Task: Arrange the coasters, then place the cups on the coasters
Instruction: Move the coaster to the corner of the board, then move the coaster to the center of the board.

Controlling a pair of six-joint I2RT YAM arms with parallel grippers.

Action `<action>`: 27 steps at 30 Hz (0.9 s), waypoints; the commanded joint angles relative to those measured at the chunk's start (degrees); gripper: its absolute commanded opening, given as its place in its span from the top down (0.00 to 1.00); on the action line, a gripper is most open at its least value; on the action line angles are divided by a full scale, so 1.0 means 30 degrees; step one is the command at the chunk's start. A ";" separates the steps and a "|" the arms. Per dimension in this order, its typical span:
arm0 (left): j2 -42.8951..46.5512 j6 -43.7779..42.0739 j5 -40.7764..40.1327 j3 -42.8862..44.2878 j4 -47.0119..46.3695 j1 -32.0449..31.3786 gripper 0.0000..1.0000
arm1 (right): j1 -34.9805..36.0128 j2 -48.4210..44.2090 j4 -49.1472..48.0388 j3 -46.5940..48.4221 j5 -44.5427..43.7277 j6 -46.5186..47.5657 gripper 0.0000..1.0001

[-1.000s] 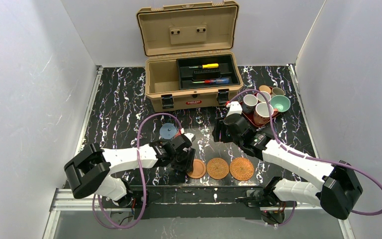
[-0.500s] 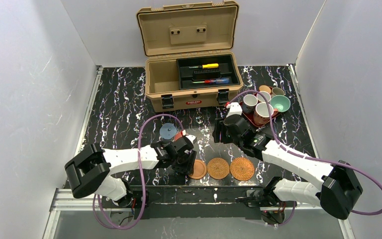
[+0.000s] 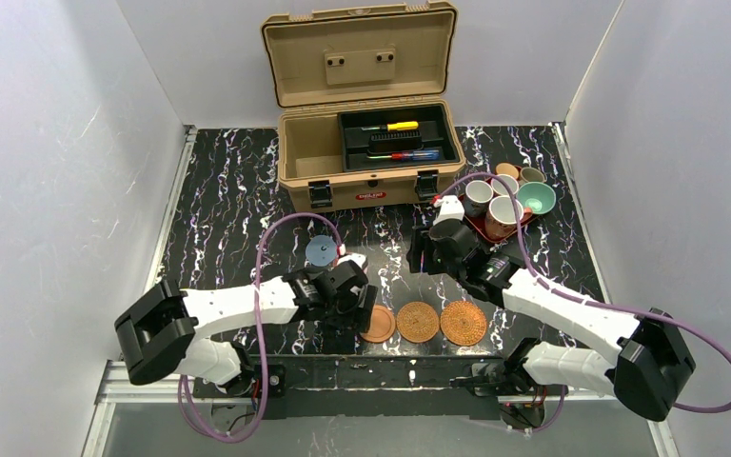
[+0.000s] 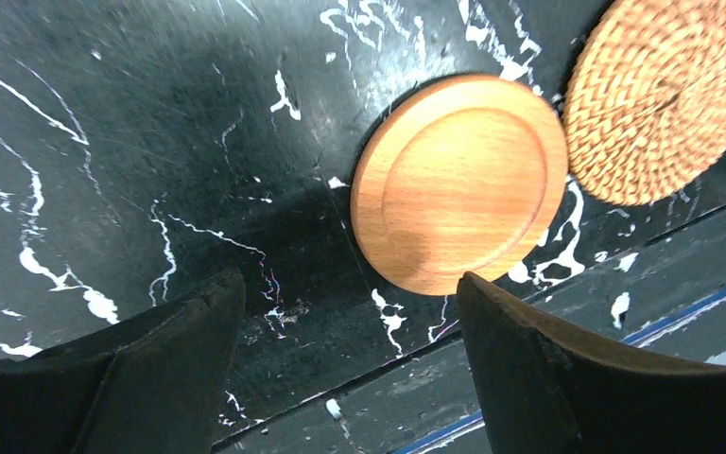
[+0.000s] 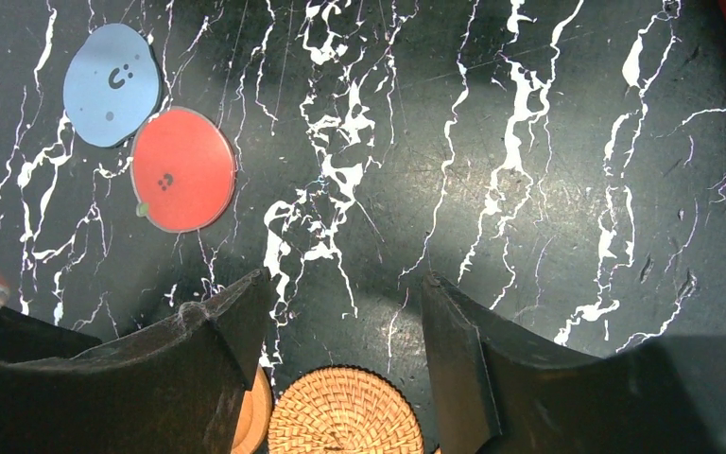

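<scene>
Three coasters lie in a row near the front edge: a smooth wooden one (image 3: 378,324) (image 4: 458,184) and two woven ones (image 3: 417,322) (image 3: 463,323). My left gripper (image 3: 362,318) (image 4: 350,284) hovers open just left of the wooden coaster, with nothing between its fingers. A blue-grey coaster (image 3: 322,250) (image 5: 112,83) and a pinkish-red coaster (image 5: 182,168) lie side by side further back. My right gripper (image 3: 423,257) (image 5: 345,279) is open above bare table behind the row. Several cups (image 3: 503,214), one of them teal-green (image 3: 537,198), stand on the dark red tray (image 3: 481,229).
An open tan toolbox (image 3: 366,171) with screwdrivers in its insert stands at the back middle. White walls close in both sides. The table's front edge and a metal rail (image 4: 567,378) run just below the coaster row.
My left gripper has opened and let go of the wooden coaster, which now lies flat beside the woven ones. The right arm has barely moved.
</scene>
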State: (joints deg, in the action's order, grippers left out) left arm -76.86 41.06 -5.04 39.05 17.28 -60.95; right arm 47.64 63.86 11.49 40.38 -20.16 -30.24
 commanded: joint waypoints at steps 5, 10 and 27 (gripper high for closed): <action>0.2028 -0.2358 -0.1267 0.3241 0.3414 0.2027 0.11 | -0.0088 -0.1008 0.0178 0.0366 -0.0405 0.0111 0.32; 0.3610 -0.5682 -0.0277 0.3904 0.4940 0.5664 0.02 | -0.0081 -0.1474 0.0091 0.0324 0.0033 0.0595 0.32; 0.4236 -0.9181 0.4076 0.5737 0.3558 1.8237 0.02 | 0.5660 0.5106 -0.0816 0.4136 -0.2163 0.2665 0.17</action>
State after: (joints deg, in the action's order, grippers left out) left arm -64.71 14.50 7.09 56.05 29.17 -10.90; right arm 59.86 73.21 11.77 47.55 -19.59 -22.72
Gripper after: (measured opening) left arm 0.981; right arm 0.760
